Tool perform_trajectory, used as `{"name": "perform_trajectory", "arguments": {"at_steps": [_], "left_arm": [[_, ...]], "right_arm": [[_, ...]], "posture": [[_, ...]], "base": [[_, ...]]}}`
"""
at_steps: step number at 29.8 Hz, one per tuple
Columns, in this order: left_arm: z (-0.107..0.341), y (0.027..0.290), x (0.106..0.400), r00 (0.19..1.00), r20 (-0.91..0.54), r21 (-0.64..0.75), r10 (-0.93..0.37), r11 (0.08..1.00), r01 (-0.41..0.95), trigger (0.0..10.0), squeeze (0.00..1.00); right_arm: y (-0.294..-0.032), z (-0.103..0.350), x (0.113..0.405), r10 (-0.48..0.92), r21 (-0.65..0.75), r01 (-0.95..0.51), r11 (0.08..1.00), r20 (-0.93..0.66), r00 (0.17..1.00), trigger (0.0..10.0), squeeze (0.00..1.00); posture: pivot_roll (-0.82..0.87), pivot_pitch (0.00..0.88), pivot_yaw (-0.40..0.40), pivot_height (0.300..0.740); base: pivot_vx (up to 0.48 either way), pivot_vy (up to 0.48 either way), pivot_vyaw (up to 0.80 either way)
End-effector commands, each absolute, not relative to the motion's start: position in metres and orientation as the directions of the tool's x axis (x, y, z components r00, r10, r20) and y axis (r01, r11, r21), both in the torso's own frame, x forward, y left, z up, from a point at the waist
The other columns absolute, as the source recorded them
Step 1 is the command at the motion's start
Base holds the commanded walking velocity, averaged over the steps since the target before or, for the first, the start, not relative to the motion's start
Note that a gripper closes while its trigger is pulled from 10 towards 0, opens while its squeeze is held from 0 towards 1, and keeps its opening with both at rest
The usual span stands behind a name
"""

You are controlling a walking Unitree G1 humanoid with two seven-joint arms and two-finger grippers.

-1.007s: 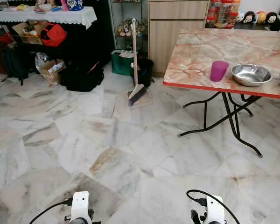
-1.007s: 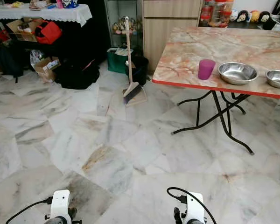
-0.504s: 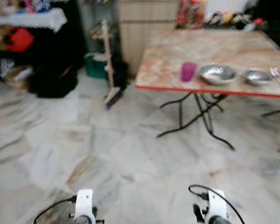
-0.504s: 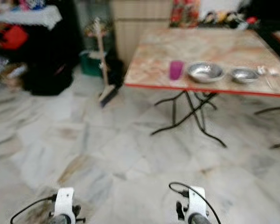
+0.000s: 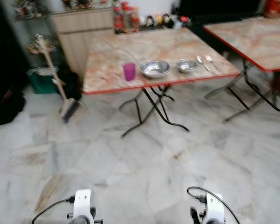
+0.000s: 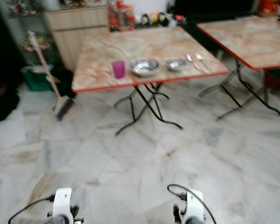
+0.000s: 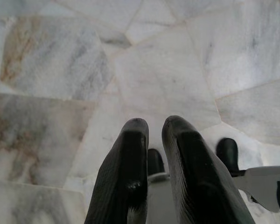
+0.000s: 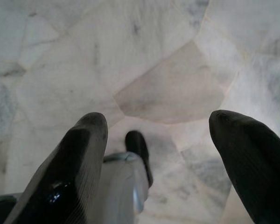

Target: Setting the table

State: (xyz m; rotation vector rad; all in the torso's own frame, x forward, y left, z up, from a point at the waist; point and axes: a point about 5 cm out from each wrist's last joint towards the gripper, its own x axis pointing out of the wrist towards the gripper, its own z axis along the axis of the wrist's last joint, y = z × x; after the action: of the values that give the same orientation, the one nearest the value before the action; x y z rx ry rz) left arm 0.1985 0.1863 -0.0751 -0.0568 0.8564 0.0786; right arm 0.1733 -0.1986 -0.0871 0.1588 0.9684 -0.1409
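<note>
A marble-topped folding table [image 5: 116, 51] with a red edge stands ahead of me. Near its front edge sit a purple cup [image 5: 129, 71], a large steel bowl [image 5: 155, 68], a smaller steel bowl [image 5: 186, 65] and a spoon and fork [image 5: 208, 63] in a row. Both arms hang low over the marble floor, far from the table. In the left wrist view my left gripper [image 7: 154, 128] is shut with nothing in it. In the right wrist view my right gripper [image 8: 163, 130] is open with nothing between its fingers.
A second marble-topped table [image 5: 256, 35] stands to the right. A broom and dustpan [image 5: 60, 88] lean at the left beside a green bin [image 5: 39, 79]. A wooden cabinet [image 5: 81, 28] stands behind the table. Open marble floor [image 5: 144, 163] lies between me and the tables.
The camera has swung to the right: the table has shifted left and further off in the picture, and the second table has come into sight. Both arms hang as before.
</note>
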Motion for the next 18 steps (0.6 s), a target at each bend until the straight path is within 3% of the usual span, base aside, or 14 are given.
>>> {"name": "perform_trajectory", "arguments": {"at_steps": [1,18], "left_arm": [[-0.0720,0.1910,0.2028,0.667,-0.743,-0.016,0.060,0.994,-0.107,10.0,0.00],[-0.0719,0.1852,0.2049,0.663,-0.748,-0.020,0.044,0.996,-0.088,10.0,0.00]], "right_arm": [[-0.1950,-0.0833,0.1822,-0.040,0.091,0.191,0.977,-0.808,0.588,10.0,0.00],[-0.1973,-0.0832,0.1809,-0.051,0.058,0.162,0.985,-0.802,0.595,10.0,0.00]], "posture": [[-0.18,0.000,0.071,0.740],[-0.20,0.000,0.082,0.740]], "base": [[0.000,0.000,0.00],[0.346,0.000,0.03]]}}
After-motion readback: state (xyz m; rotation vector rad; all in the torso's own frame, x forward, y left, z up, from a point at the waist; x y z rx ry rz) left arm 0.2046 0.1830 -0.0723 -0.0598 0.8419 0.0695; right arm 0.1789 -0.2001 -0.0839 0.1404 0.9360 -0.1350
